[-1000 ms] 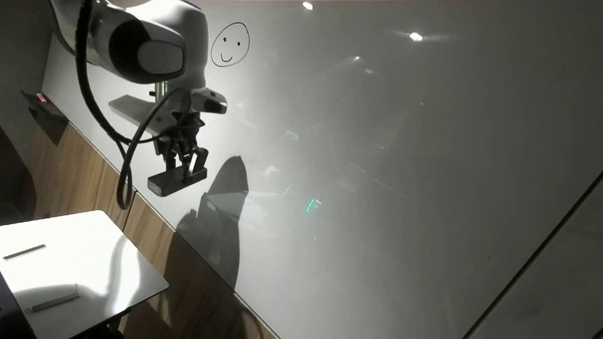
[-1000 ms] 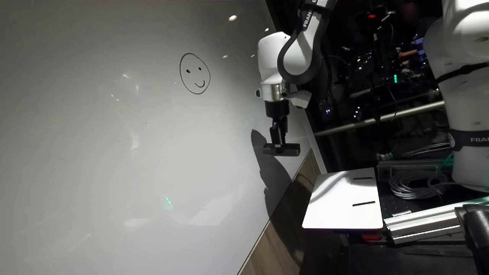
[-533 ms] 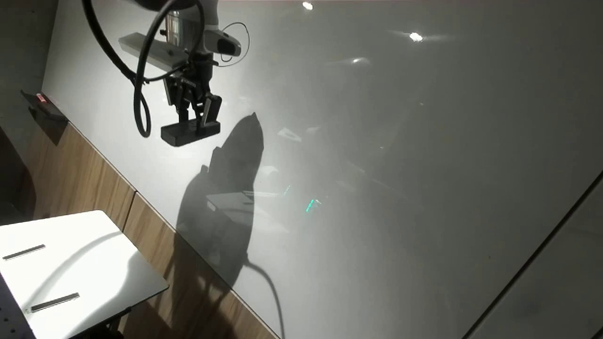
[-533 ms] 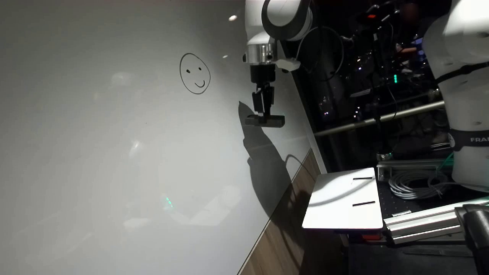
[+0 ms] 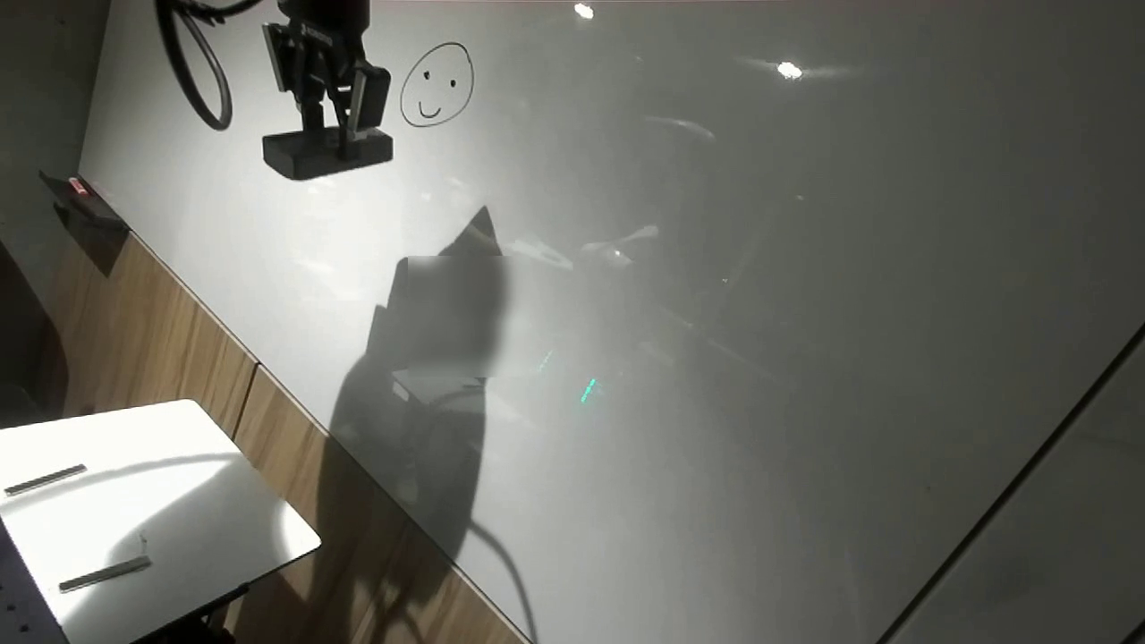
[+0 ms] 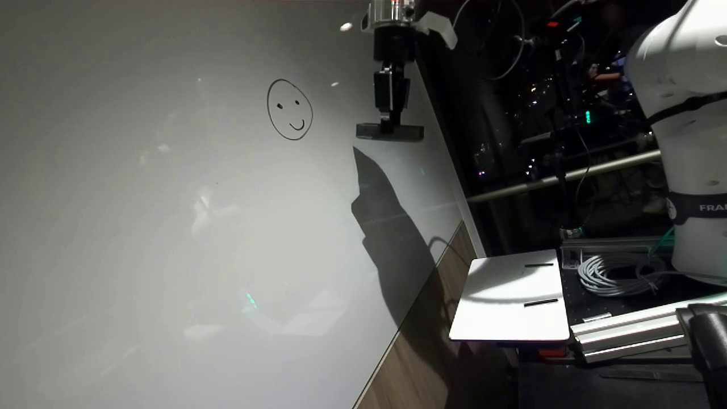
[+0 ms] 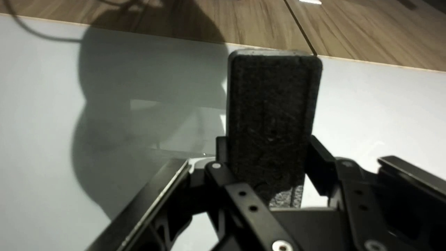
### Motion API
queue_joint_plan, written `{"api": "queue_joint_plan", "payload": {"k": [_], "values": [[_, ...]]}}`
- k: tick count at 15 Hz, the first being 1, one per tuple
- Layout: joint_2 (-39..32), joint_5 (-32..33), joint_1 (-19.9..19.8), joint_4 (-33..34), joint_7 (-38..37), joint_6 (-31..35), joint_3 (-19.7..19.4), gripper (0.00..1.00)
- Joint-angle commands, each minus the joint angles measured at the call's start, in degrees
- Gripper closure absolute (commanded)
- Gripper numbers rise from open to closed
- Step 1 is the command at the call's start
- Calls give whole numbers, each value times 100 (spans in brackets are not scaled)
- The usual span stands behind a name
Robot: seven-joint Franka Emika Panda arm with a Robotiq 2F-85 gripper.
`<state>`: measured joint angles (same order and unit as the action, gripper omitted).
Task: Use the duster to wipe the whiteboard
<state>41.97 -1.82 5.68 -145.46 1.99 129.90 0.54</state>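
My gripper is shut on the duster, a dark grey oblong block. The gripper and duster also show in an exterior view. In the wrist view the fingers of the gripper press on both long sides of the duster, its dark face toward the camera. The whiteboard is the large glossy panel behind; it also shows in an exterior view. A drawn smiley is on it, beside the duster. The duster's shadow lies apart from it, so it appears off the board.
A small white tabletop with two thin dark sticks stands low beside the board. Wood panelling runs along the board's lower edge. A dark ledge holds a small red item. A robot base and coiled cable stand nearby.
The arm has risen in both exterior views with the duster held. The duster looks larger in an exterior view. The smiley, partly covered half a second ago, now shows whole.
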Motion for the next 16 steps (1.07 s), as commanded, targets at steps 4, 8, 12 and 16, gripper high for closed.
{"api": "queue_joint_plan", "payload": {"k": [4,8,12,16], "values": [[244,-543,345,-234,-92,867,152,71],[-142,-483,361,-326,-268,1848,417,71],[-750,-229,147,-236,-527,2951,763,71],[-1234,111,-220,-215,-746,3654,1041,71]]}}
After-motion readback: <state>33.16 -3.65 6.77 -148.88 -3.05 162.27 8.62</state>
